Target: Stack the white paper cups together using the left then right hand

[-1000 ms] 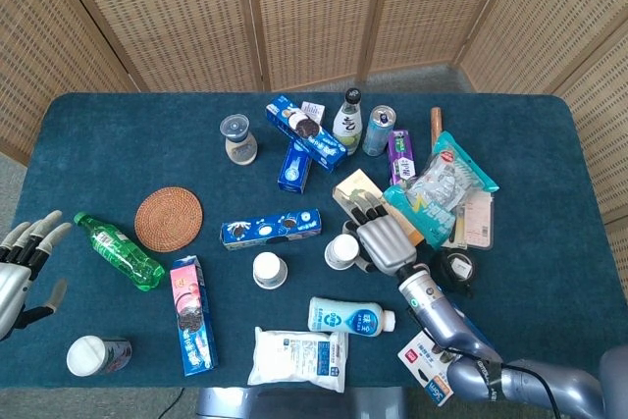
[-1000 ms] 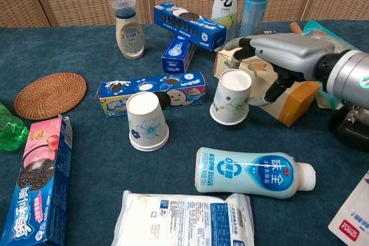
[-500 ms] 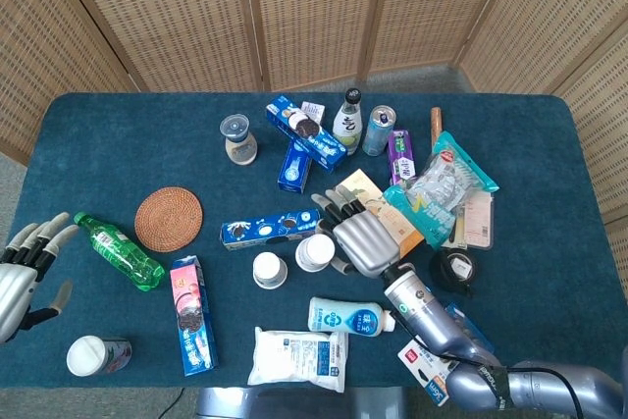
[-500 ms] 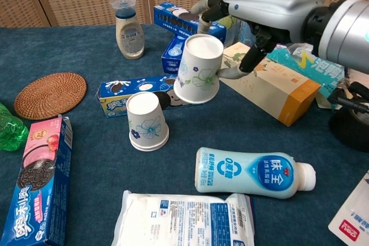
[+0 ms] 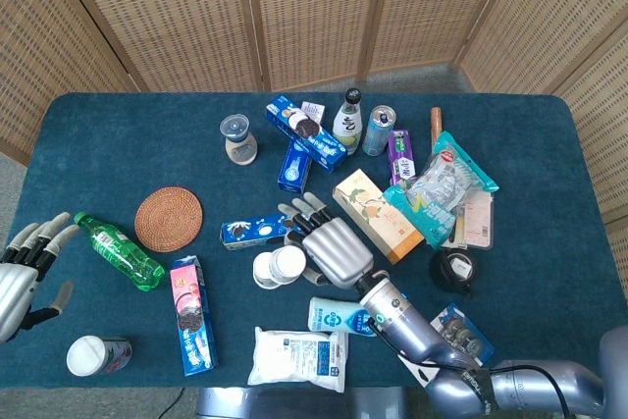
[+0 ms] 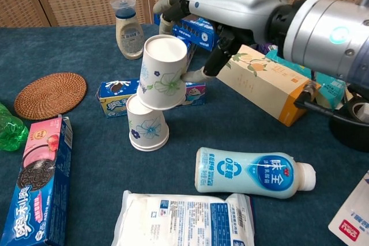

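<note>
The right hand's fingers (image 6: 203, 74) are closed around an upside-down white paper cup with a green flower print (image 6: 164, 72), held tilted in the air. The right hand (image 6: 230, 10) carries it just above a second inverted white paper cup with a blue flower print (image 6: 147, 123), which stands on the dark blue table cloth (image 6: 86, 159). A blue cookie box (image 6: 115, 93) lies just behind. The left hand (image 5: 25, 267) rests at the table's edge, fingers apart, holding nothing.
</note>
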Tool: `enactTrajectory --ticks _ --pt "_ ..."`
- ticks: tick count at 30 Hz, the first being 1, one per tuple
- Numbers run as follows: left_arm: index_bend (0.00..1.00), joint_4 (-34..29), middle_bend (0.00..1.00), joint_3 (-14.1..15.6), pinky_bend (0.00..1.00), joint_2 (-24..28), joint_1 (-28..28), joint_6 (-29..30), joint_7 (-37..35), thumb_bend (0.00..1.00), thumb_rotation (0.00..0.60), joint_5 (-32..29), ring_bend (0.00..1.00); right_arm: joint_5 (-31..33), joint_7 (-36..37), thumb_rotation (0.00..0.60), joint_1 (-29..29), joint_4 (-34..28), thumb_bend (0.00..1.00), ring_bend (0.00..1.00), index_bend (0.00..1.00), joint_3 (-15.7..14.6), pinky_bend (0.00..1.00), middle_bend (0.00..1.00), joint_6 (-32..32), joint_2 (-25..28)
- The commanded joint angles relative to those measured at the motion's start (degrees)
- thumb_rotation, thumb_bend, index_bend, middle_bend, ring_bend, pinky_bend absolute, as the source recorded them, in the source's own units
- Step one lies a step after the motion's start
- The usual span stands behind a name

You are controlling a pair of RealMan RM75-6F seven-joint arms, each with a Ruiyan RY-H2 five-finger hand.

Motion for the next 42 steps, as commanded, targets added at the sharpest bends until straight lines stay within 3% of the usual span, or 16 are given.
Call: enactTrajectory --ticks 1,11,20,34,42 --pt "0.00 0.0 0.00 0.0 0.03 0.0 0.0 -0.1 -0.1 0.55 0.600 0.0 0.00 0.9 -0.8 0.600 1.1 0.7 0.37 0.00 0.42 0.0 0.07 0.05 0.1 -2.1" --pt "0.00 0.3 0.00 0.1 0.03 0.2 0.0 -0.2 -0.8 0.55 0.600 0.2 0.00 4.3 -2.0 0.600 4.2 5.3 0.37 0.00 0.42 1.3 0.07 0.05 -0.3 -7.2" --pt "0.00 0.4 0.00 -0.1 0.03 0.3 0.0 -0.2 -0.9 0.55 0.600 0.1 0.00 7.7 -1.4 0.600 5.4 9.1 0.37 0.00 0.43 1.7 0.07 0.05 -1.0 -8.5" --pt "0.00 0.3 0.00 -0.2 0.03 0.2 0.1 -0.2 -0.8 0.55 0.600 0.0 0.00 7.2 -1.5 0.600 5.6 8.2 0.37 0.00 0.42 0.1 0.07 0.05 -0.1 -7.9" --pt "0.00 0.3 0.00 -0.2 0.03 0.4 0.2 -0.1 -1.0 0.55 0.600 0.1 0.00 7.7 -1.2 0.600 5.4 8.5 0.38 0.00 0.33 -0.9 0.07 0.03 0.0 -8.1"
